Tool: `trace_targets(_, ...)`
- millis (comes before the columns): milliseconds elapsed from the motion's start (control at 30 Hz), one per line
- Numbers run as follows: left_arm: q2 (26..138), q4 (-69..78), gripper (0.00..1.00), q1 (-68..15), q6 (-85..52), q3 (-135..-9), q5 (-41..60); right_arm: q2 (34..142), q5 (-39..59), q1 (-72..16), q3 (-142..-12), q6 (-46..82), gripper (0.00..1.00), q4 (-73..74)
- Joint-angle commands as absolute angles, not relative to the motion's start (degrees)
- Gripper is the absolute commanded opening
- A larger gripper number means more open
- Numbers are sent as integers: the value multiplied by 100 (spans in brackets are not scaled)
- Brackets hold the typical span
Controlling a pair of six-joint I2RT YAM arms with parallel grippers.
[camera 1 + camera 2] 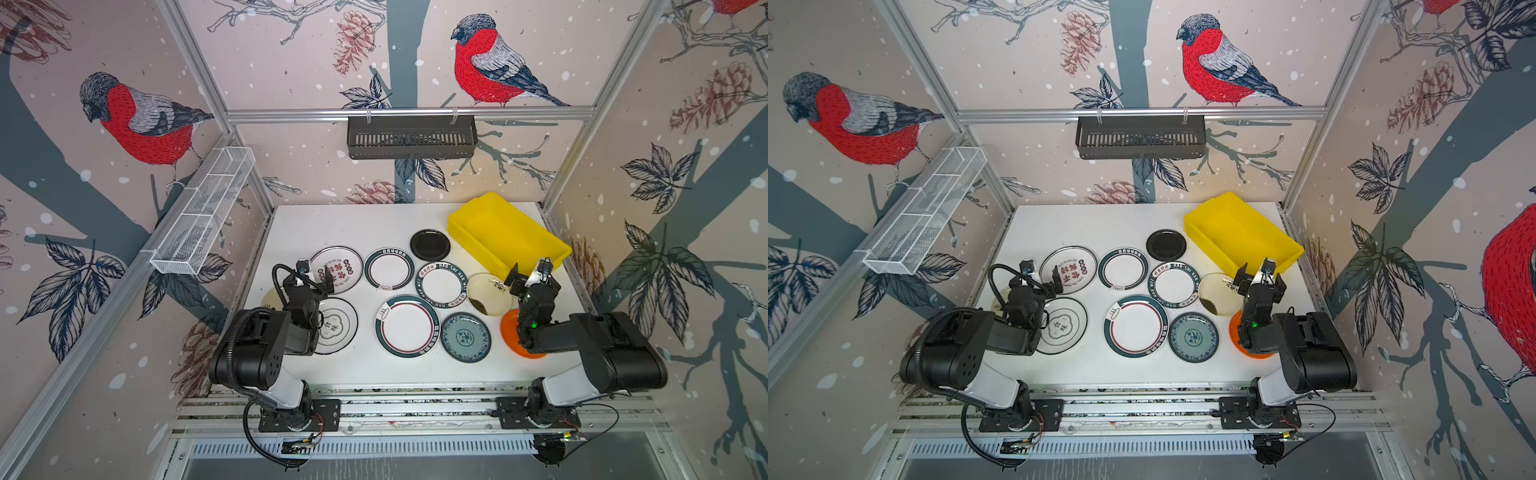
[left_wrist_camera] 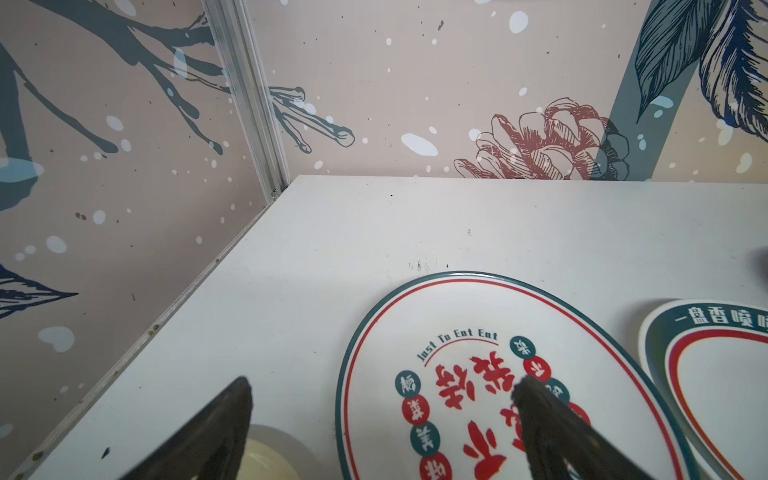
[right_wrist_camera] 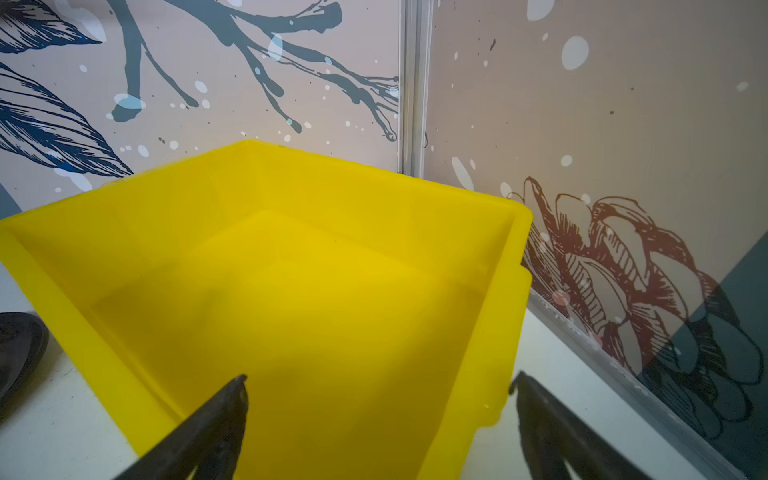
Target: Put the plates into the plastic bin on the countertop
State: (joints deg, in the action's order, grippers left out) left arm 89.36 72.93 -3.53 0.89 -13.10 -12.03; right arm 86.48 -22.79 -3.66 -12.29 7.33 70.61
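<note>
Tabletop, far-left stretch: bare, open passage. Centre and near half: plates laid close together, narrow gaps only. Far-right corner: yellow bin, interior unoccupied, open from above. Black basket projects from the back wall overhead.

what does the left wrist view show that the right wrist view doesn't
Only the left wrist view: the Just To Eat Eat plate, part of a green-rimmed plate beside it, and a sliver of cream plate.
Only the right wrist view: the yellow bin, with no plate in it, and the edge of a black plate.
Both: the white countertop, wallpapered walls and an aluminium corner post. The left fingers and the right fingers are open and hold nothing.
</note>
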Motion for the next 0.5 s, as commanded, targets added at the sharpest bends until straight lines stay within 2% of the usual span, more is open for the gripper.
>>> trace_targets(0, 8938, 7558, 98, -344, 70, -1327, -1173, 8637, -2298, -360, -1259, 723, 100, 7087)
trace_targets(467, 8941, 7498, 98, -330, 45, -1362, -1100, 8657, -2443, -439, -1268, 692, 100, 7110)
